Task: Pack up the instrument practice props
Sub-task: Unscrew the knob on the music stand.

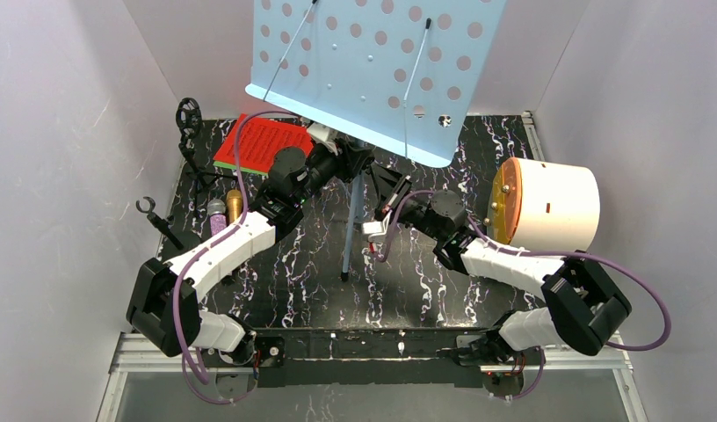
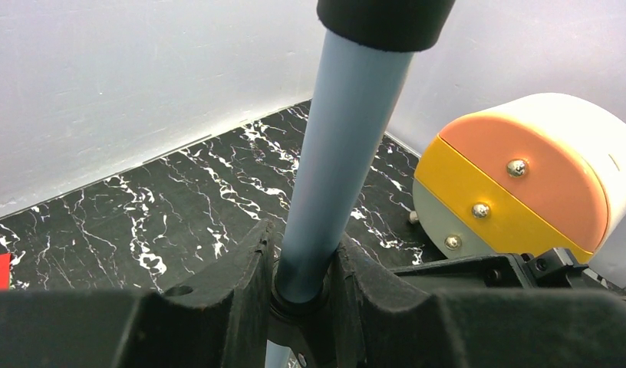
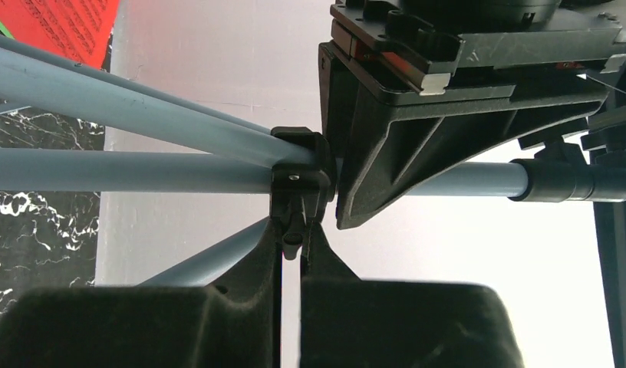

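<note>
We see the pale blue perforated music rack (image 1: 372, 70) as the biggest thing here. It stands at the middle of the black marbled table (image 1: 302, 272), towards the far side, with its desk tilted and its tripod legs spread below. To the right sits a white drum-shaped case (image 1: 548, 207) with an orange and yellow face. It bears no writing that we can read.

We judge the rack to be light but top-heavy. It has stiff thin metal, a wide desk that will swing, and smooth painted tubes that could slip in a grip. The pole (image 2: 337, 169) close to the leg joint looks to us the best hold, and there the left gripper (image 2: 298, 268) is clamped around it. The right gripper (image 3: 291, 245) comes from the other side. Its jaws are drawn nearly together, pinching the small tab under the black collar (image 3: 298, 172) where the legs meet the pole.

At the far left lie the green and red score sheets (image 1: 263, 145), the red on top; its print is too small for us to read. Nearer, beside the left arm, the gold microphone (image 1: 235, 205) and the purple glitter microphone (image 1: 217, 215) stand side by side. The thin black mic mounts (image 1: 190, 132) are along the left wall. We find no brand or label anywhere.
</note>
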Robot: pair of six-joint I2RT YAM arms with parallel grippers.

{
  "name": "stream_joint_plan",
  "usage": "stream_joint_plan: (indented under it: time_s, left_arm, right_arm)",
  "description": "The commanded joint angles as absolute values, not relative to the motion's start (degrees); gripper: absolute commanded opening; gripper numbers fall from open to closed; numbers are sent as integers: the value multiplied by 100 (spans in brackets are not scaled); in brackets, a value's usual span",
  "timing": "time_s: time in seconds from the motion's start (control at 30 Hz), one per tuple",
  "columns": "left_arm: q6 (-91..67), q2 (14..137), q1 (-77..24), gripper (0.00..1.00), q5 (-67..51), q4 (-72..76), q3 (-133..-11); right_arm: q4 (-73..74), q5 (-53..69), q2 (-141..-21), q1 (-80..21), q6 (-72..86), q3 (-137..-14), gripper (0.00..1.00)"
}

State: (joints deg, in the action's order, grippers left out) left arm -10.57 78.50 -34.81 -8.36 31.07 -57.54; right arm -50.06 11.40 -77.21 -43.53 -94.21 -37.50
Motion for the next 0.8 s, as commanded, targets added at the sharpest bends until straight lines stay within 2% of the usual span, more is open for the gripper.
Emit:
stream_joint_plan:
  time_s: [0.0, 0.07, 0.17, 0.27, 0.33, 0.53, 0.63, 0.77]
  left_arm:
    - [-1367, 8009, -3437, 0, -713, 1912, -5636]
    - [-1358, 7979, -3437, 0, -689, 1912, -5629]
    - [-1345, 7954, -3437, 0, -649, 1944, -5607]
    - [-1366, 7977, -3437, 0, -686, 1974, -5610]
    - [-1371, 8002, -3437, 0, -734, 1977, -5616]
    - [-1367, 8024, -3437, 0, -743, 1999, -5618]
    - [-1371, 8024, -3437, 0, -773, 2013, -5619]
    - [-1388, 8042, -3437, 0, -793, 2033, -5633]
  right_arm:
    - [-5612, 739, -7607, -4162, -9231, -3700, 13]
    - [-5614, 904, -7474, -4162, -8421, -3623, 23]
    - [-5709, 1078, -7255, -4139, -6808, -3530, 30]
    - [-6195, 1321, -7082, -4012, -5090, -3266, 48]
    - [-6295, 1333, -6944, -3925, -3813, -3205, 54]
    - [-6691, 600, -6759, -3893, -327, -3095, 72]
    - [-6211, -32, -6818, -3883, 1228, -3403, 75]
    - [-4827, -637, -7028, -3872, 2957, -4027, 76]
